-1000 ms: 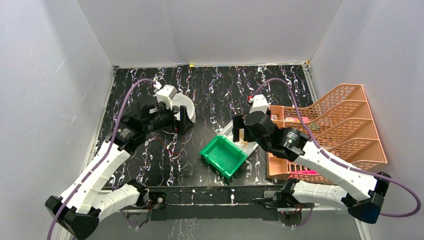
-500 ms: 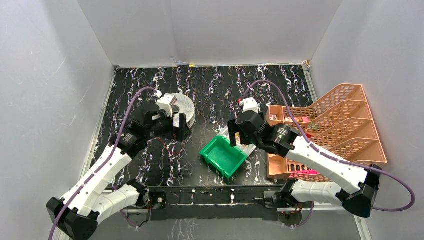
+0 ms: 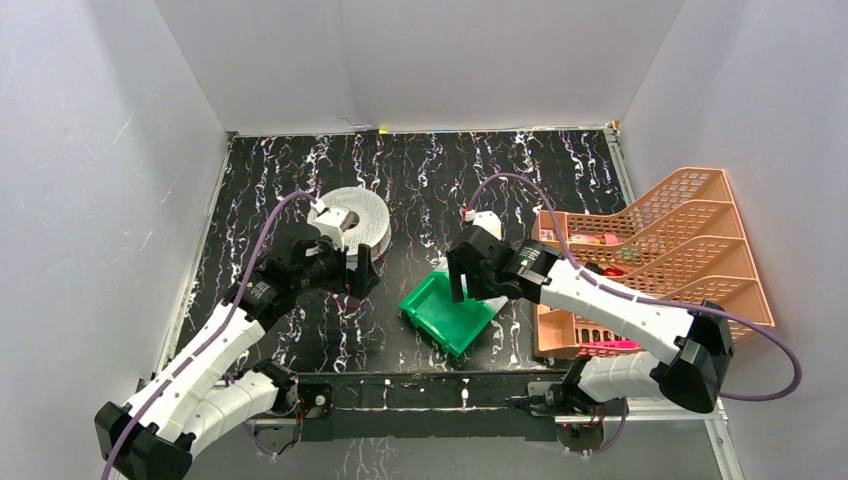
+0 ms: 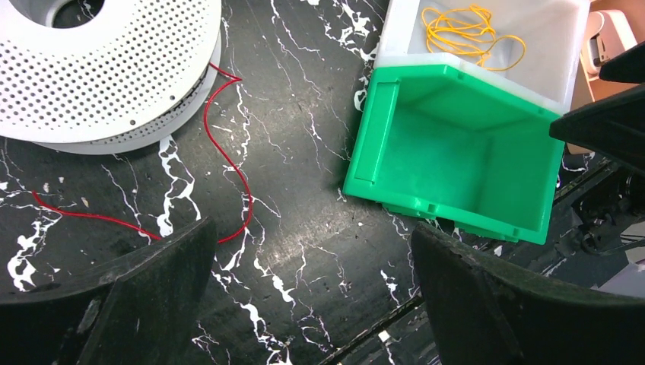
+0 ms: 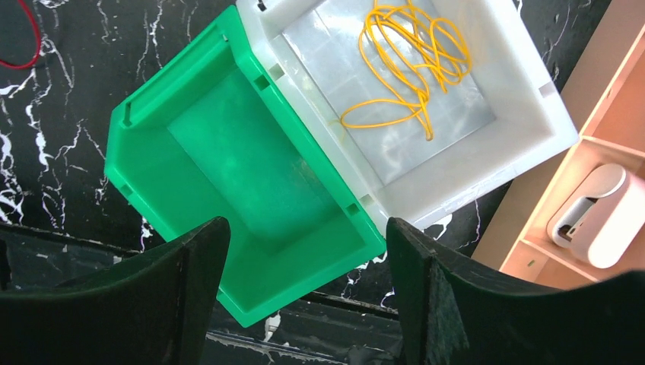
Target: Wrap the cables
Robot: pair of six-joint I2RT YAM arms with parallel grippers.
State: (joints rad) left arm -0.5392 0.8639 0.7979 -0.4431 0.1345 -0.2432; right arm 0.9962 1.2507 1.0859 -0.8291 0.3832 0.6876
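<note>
Having swung leftward, the right gripper [image 5: 304,228] is hovering wide open over the green bin [image 5: 236,190], the yellow cable [image 5: 411,61] is lying coiled in the white bin [image 5: 525,99] touching it, and the left gripper [image 4: 312,236] is gaping over the red cable [image 4: 245,186] left of it on the black marbled table [image 3: 450,170].

From high behind the arm bases, my top camera looks down and forward over the whole table [image 3: 450,170]. My left wrist camera faces down at a slant from close: white spool [image 4: 114,76] at 10 o'clock, green bin [image 4: 456,152] at 3. My right wrist camera, slightly nearer, shares that bin, with the white bin [image 5: 525,106] holding the yellow cable [image 5: 414,53] at 1 o'clock.
</note>
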